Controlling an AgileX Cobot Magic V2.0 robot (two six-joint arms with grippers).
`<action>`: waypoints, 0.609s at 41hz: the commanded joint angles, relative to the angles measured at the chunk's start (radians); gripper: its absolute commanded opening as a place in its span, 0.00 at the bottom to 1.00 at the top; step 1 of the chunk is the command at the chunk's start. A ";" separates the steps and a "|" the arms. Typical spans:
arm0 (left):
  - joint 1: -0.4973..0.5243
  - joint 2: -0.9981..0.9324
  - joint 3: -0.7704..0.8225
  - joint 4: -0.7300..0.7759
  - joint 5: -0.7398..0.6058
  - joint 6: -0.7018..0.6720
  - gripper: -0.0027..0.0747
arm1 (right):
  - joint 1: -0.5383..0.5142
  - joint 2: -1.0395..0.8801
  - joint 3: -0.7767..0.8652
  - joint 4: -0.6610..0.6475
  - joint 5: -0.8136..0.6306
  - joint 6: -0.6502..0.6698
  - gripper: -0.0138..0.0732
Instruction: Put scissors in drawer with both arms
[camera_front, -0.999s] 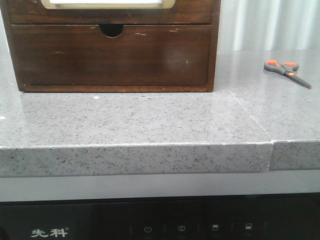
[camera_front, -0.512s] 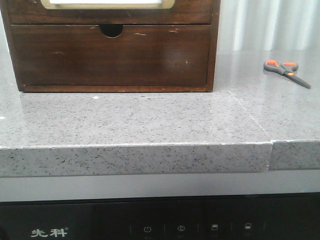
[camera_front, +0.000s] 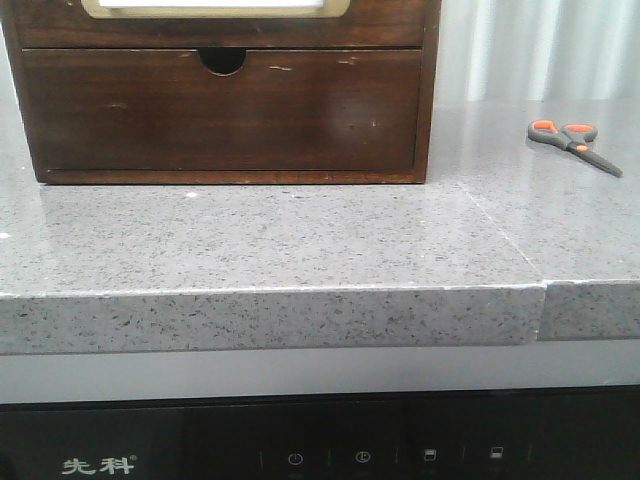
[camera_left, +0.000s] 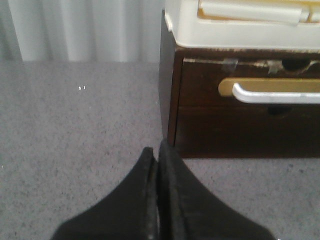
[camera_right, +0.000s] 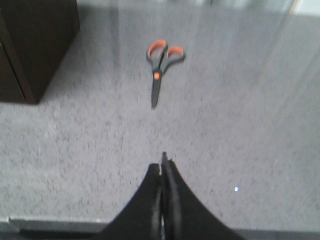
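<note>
Both grippers, L (camera_left: 156, 150) & R (camera_right: 162, 167), pressed together over speckled grey counter (camera_front: 300, 240); scissors (camera_front: 573, 143) lie apart.

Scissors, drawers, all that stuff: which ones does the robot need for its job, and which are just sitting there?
Needed:
scissors
white-panelled drawer
left gripper
right gripper

Just there:
notched lower drawer
white box atop the cabinet
speckled grey counter
</note>
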 joint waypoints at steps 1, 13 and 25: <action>-0.007 0.045 0.000 -0.005 -0.065 -0.011 0.01 | -0.005 0.053 -0.018 -0.015 -0.052 -0.008 0.08; -0.007 0.082 0.058 -0.030 -0.067 -0.011 0.01 | -0.005 0.138 0.013 -0.029 -0.056 -0.008 0.12; -0.007 0.082 0.058 -0.030 -0.097 -0.011 0.64 | -0.005 0.138 0.013 -0.049 -0.059 -0.008 0.82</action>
